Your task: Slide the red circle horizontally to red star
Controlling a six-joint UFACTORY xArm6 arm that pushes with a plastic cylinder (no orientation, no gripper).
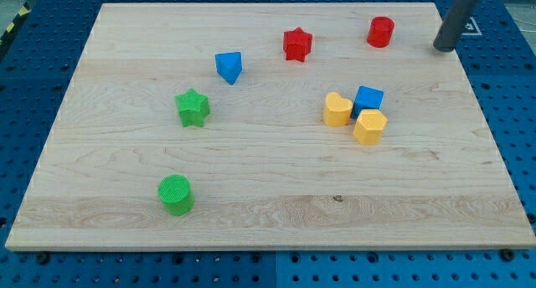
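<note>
The red circle (pixel 380 31) stands near the view's top right of the wooden board (pixel 268 213). The red star (pixel 297 44) lies to its left, with a clear gap between them. My tip (pixel 443 47) is the lower end of the dark rod at the view's top right, to the right of the red circle and apart from it. It touches no block.
A blue triangular block (pixel 229 67) and a green star (pixel 193 107) lie left of centre. A green circle (pixel 176 194) sits at lower left. A yellow block (pixel 337 109), a blue cube (pixel 368 99) and a second yellow block (pixel 369 126) cluster at right of centre.
</note>
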